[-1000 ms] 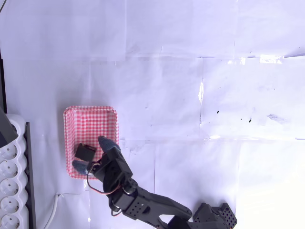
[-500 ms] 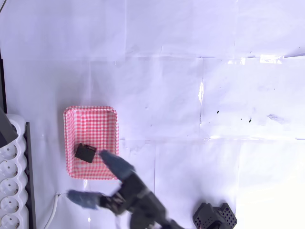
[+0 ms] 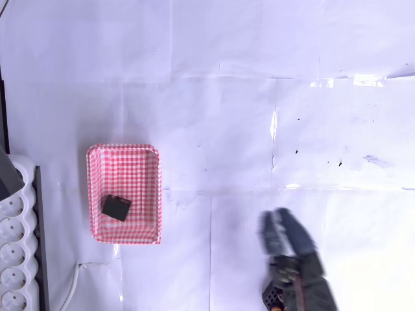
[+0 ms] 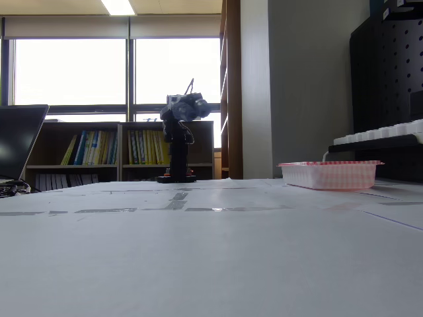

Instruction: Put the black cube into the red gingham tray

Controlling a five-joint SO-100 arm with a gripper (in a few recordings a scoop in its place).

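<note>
Lying flat on the checked floor of the red gingham tray [image 3: 124, 193], the black cube [image 3: 116, 207] sits in the tray's lower left part in the overhead view, matte and slightly rounded at its edges. The tray is a shallow rectangle with rounded corners and a raised rim, resting on the white paper-covered table [image 3: 259, 129]. A white power strip [image 3: 14, 259] lies just left of it. The gripper [image 3: 285, 234] is blurred, well right of the tray; whether its jaws are parted cannot be told. In the fixed view the tray's [image 4: 328, 174] side wall hides the cube, and the arm [image 4: 180, 142] stands folded far back.

Black cube [image 3: 116, 207] inside red gingham tray [image 3: 147, 153]
</note>
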